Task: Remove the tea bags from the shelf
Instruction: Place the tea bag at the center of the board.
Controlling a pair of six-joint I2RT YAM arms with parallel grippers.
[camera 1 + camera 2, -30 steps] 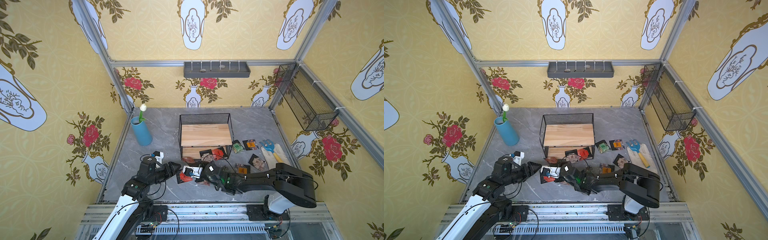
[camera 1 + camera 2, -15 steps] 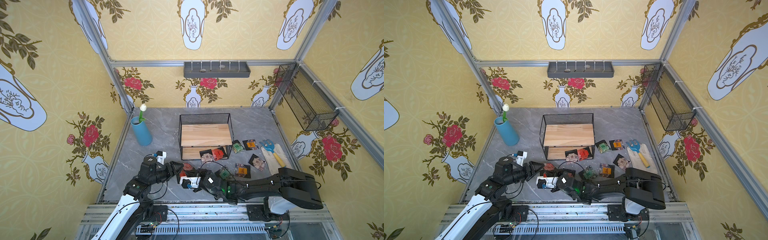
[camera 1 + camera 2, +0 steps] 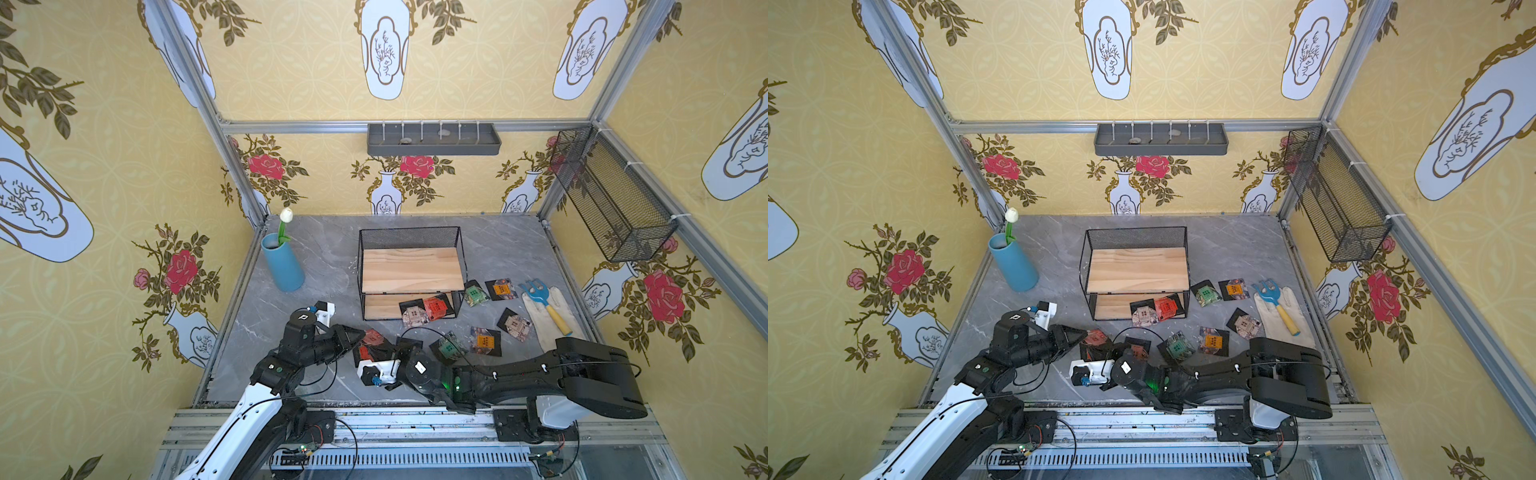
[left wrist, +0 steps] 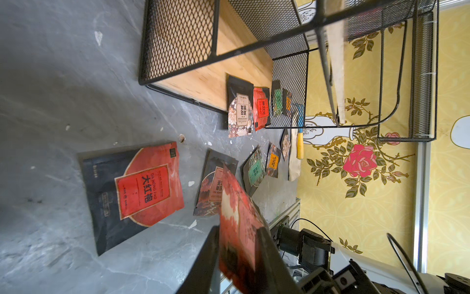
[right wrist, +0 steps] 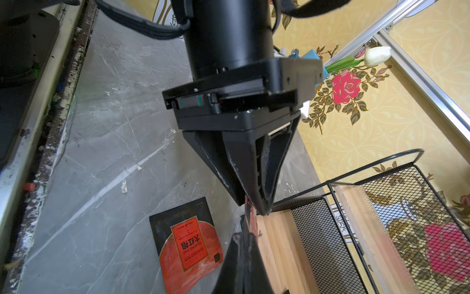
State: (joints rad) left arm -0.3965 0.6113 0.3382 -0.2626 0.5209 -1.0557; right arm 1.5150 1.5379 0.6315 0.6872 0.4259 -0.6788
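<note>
A blue vase (image 3: 282, 266) holding a white tulip stands well beyond the left claw (image 3: 360, 332), off to its outer side near the back corner. The left claw is closing on a red tea bag (image 4: 237, 203). The sachet sits on edge between both fingers, above the table (image 3: 324, 257).

The right claw (image 5: 244, 239) faces it tip to tip. Its fingers are pressed together on the other edge of that same sachet. Below the two claws a flat red tea bag (image 4: 137, 193) lies on the table, with a dark tea bag (image 4: 216, 183) just beside it.

Just beyond both claw tips stands the shelf (image 3: 411, 270), whose top board is bare. On its lower board, at the end nearer the right claw's side, a beige tea bag (image 3: 413, 314) and an orange-red tea bag (image 3: 436, 306) overlap and jut over the front edge.

On the table to the outer side of the right claw lie a green tea bag (image 3: 448, 345), an orange tea bag (image 3: 484, 341) and a pale tea bag (image 3: 515, 325). Farther from that claw, beside the shelf's end, lie another green sachet (image 3: 476, 293) and another orange sachet (image 3: 503, 289). Farthest out, a blue hand rake (image 3: 544, 303) rests on a white glove (image 3: 559, 307).
</note>
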